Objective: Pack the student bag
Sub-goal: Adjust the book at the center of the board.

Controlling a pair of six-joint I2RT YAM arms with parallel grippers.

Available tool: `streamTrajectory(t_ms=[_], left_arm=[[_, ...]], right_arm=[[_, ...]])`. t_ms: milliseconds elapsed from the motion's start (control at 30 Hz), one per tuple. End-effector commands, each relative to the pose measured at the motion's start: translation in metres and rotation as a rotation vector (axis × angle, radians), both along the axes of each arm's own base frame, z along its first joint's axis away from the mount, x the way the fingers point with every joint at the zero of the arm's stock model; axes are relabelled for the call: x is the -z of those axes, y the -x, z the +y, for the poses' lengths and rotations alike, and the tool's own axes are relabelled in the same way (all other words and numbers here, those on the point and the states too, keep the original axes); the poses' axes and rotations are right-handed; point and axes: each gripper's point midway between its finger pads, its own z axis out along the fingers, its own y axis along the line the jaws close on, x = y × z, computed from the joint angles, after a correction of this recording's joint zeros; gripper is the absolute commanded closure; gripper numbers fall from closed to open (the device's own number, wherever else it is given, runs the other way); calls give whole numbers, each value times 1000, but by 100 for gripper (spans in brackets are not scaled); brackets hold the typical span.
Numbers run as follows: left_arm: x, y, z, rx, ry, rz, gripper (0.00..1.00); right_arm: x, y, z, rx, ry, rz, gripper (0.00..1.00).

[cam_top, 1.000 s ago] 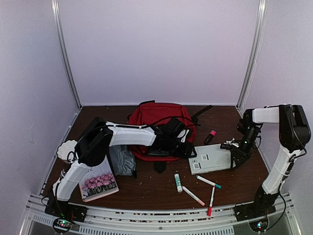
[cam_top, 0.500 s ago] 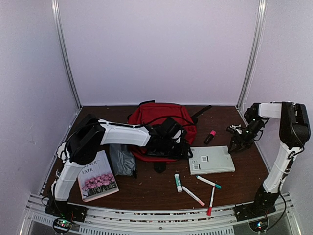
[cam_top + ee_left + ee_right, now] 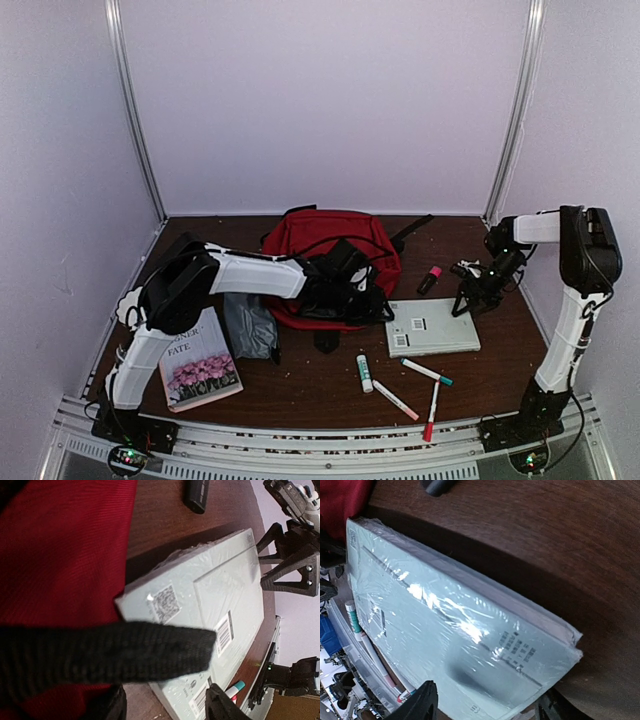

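The red student bag (image 3: pixel 335 245) lies at the back middle of the table. My left gripper (image 3: pixel 375 303) hovers at its front right edge. In the left wrist view its jaws (image 3: pixel 165 707) stand open. A black strap (image 3: pixel 100 650) crosses above the fingertips, with red fabric (image 3: pixel 65 545) behind it. A pale shrink-wrapped packet (image 3: pixel 432 327) lies flat to the right of the bag. My right gripper (image 3: pixel 468 298) hangs open over the packet's far right corner. In the right wrist view its jaws (image 3: pixel 485 710) straddle the packet (image 3: pixel 450 625) without touching it.
A pink highlighter (image 3: pixel 430 279) lies behind the packet. A glue stick (image 3: pixel 364 373) and three markers (image 3: pixel 427 372) lie near the front edge. A grey pouch (image 3: pixel 250 327) and a flower-cover book (image 3: pixel 200 365) sit at the left, under my left arm.
My right gripper left the packet's right edge, swung back and right, then returned to just over its far corner. My left arm shifted slightly, uncovering more of the book.
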Motion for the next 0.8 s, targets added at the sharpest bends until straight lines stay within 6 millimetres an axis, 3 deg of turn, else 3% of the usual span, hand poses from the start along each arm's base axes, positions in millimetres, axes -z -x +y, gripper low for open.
streamTrajectory(t_ms=[0,267,400,500,767], left_arm=[[11,-3,-5,1,10,22,44],[5,-7,-8,-5,68,18,42],[-1,-9,-9,-5,83,-3,42],[-10,-8,-17,22,138,-16,43],[-49,-5,-35,101,313,-84,42]], right_arm=[[-29,6,40,-96,-188,-34,36],[-99,23,66,-203,-373,-195,42],[-125,31,75,-219,-461,-238,44],[-139,36,82,-233,-519,-246,44],[-153,35,102,-274,-589,-239,45]])
